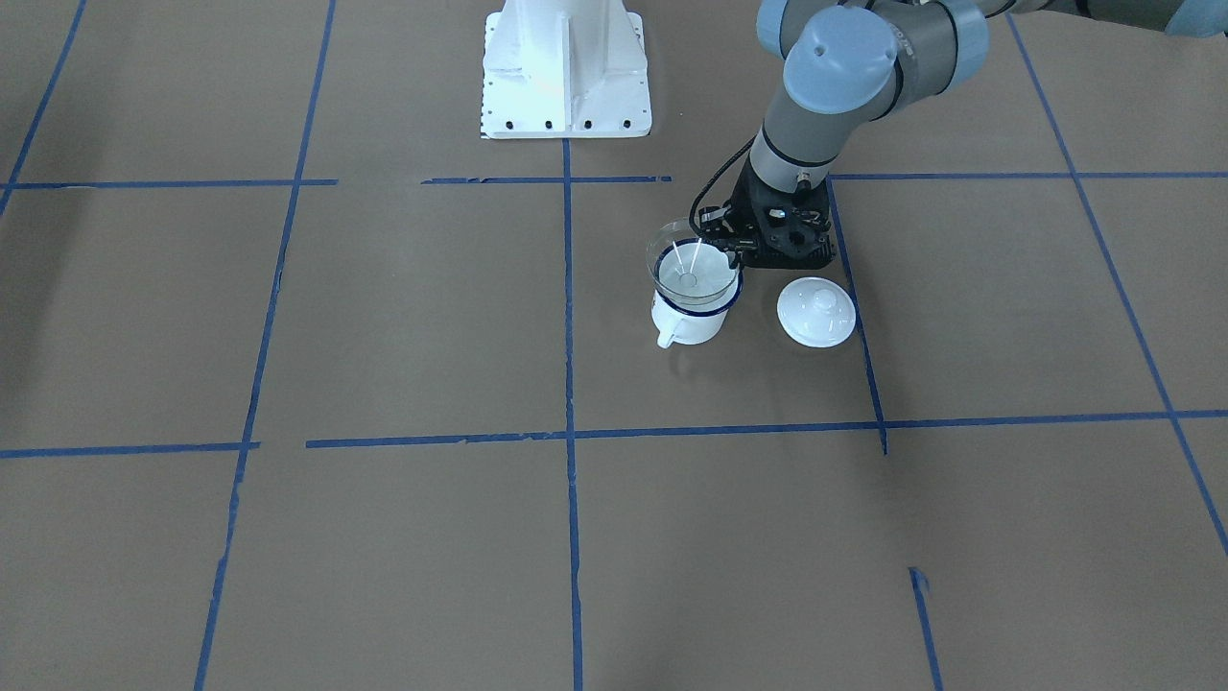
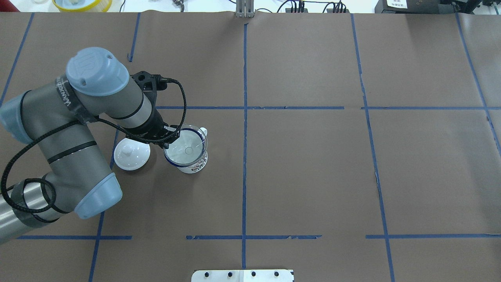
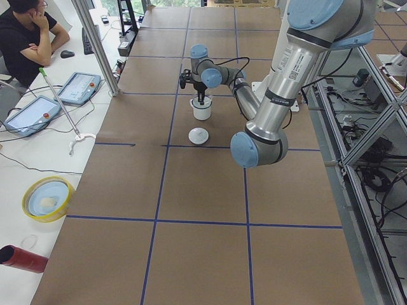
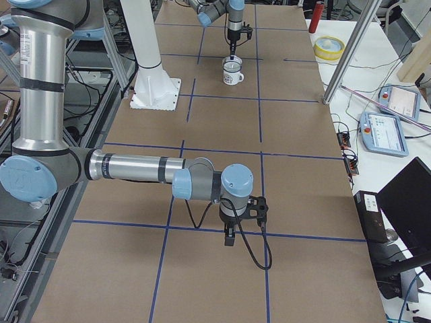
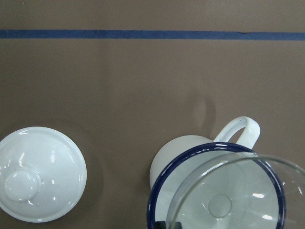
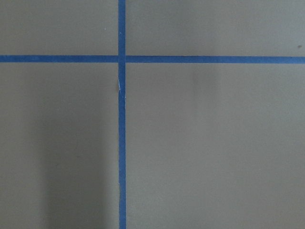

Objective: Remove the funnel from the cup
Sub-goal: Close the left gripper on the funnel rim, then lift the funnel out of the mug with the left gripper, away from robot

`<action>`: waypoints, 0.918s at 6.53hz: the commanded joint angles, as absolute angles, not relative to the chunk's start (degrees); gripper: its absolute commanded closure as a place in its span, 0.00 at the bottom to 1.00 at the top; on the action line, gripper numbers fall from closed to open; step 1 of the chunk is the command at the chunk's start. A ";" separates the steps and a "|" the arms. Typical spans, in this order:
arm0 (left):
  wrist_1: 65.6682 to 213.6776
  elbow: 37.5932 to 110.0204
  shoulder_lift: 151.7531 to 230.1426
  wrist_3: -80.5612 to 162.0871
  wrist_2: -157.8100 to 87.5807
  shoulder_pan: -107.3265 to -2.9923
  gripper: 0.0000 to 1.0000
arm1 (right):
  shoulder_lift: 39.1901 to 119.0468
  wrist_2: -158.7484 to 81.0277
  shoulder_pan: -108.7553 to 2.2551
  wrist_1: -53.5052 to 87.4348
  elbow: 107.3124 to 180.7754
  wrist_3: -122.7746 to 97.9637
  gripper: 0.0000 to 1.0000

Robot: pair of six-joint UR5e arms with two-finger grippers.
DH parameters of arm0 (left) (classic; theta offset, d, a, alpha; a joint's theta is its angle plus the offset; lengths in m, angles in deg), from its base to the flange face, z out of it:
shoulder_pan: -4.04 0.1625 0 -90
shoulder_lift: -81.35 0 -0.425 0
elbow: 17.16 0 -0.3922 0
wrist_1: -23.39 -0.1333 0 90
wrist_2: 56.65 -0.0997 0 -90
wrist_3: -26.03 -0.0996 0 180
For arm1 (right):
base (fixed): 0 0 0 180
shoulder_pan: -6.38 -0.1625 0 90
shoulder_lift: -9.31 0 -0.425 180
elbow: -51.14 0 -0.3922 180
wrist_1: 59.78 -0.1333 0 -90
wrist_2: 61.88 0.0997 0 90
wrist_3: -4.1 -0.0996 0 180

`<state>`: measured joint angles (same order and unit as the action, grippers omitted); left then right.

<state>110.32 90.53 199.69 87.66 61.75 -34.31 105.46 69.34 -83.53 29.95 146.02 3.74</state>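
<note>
- My left gripper [image 2: 169, 140] is closed on one side of the funnel [image 1: 689, 267]. One fingertip [image 5: 169, 224] shows dark at the clear edge. As far as I can judge, the pinch takes the rim wall only, at a single spot.
- The funnel stands over the cup [image 1: 693, 321], with its wide mouth above the blue rim and off-centre from it. The spout looks to be inside the cup's mouth. I cannot tell whether it touches the wall.
- Hazard, slipping: the wall is smooth and clear and is held from one side. A quick or jerky lift could let the funnel swing or slide out and drop.
- Hazard, squeezing: I cannot tell glass from plastic. Tightening the pinch to stop a slip could crack the edge.
- Hazard, dragging: a sideways move before the spout clears the rim could catch the cup's inner wall and tip or shove the cup.
- Hazard, the lid [image 1: 815, 310]: it lies near the cup on my arm's side, not touching it. A low carry that way could knock it.
- My right gripper [image 4: 229, 239] hangs over bare table [image 1: 384, 317], well apart. I cannot tell whether it is parted or closed, and I judge it no hazard.
</note>
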 commanded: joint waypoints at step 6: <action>100.91 103.84 199.83 79.30 68.76 -48.94 1.00 | 105.46 69.34 -83.53 29.95 145.97 3.74 0.00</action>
<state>101.70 101.57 199.56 80.83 66.63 -45.41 105.46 69.34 -83.53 29.95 146.02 3.74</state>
